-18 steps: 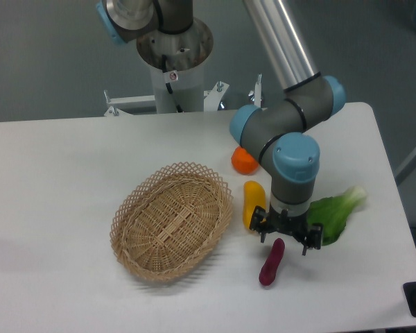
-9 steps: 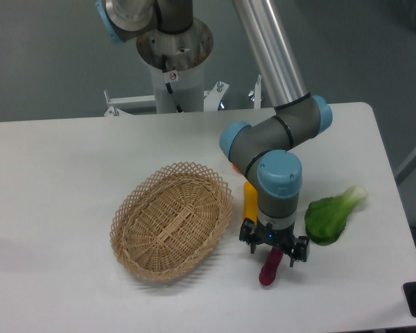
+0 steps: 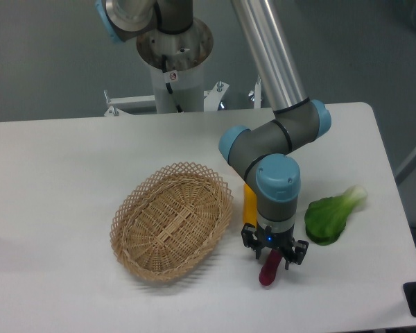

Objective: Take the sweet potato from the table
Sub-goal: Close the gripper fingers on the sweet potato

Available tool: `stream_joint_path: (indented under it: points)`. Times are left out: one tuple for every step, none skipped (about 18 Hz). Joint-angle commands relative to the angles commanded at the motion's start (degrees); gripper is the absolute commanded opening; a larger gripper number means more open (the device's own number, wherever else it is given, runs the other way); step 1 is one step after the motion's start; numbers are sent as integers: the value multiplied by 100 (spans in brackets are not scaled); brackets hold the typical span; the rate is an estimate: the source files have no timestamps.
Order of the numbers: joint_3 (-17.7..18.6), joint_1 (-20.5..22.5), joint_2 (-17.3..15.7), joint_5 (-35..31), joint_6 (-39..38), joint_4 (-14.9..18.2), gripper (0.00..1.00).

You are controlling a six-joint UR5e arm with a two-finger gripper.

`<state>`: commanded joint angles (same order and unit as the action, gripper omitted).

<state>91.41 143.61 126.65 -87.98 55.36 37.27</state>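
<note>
The sweet potato point(image 3: 267, 275) is a slim purple-magenta tuber lying on the white table point(image 3: 62, 166) near its front edge, right of the basket. My gripper point(image 3: 272, 258) points straight down over the tuber's upper end and hides that end. It is open, with one finger on each side of the tuber. I see no grip on it. Only the lower half of the sweet potato shows below the fingers.
A woven wicker basket point(image 3: 170, 220) stands left of the gripper. A yellow oblong vegetable point(image 3: 249, 202) lies just behind the wrist, partly hidden by it. A green leafy vegetable point(image 3: 330, 218) lies to the right. The robot's base point(image 3: 173, 52) stands at the back.
The gripper has moved left and forward from beside the green vegetable, then come down over the sweet potato's upper end. The sweet potato has not moved.
</note>
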Motion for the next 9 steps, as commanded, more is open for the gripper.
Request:
stream_joint_path:
  points:
    - [-17,0,-9,9,44,9,36]
    - [-18,0,-9,9,71,9,34]
    - [-9,0,-26,9,80,9,31]
    - [-9,0,-35,9,97,9,29]
    - [0,0,-44,9,97,17,28]
    - [0,0,-53,9,106,18,26]
    - [-9,0,-70,9,150,18,26]
    - [0,0,-88,9,211,18,25]
    - [-9,0,-123,9,281,18,25]
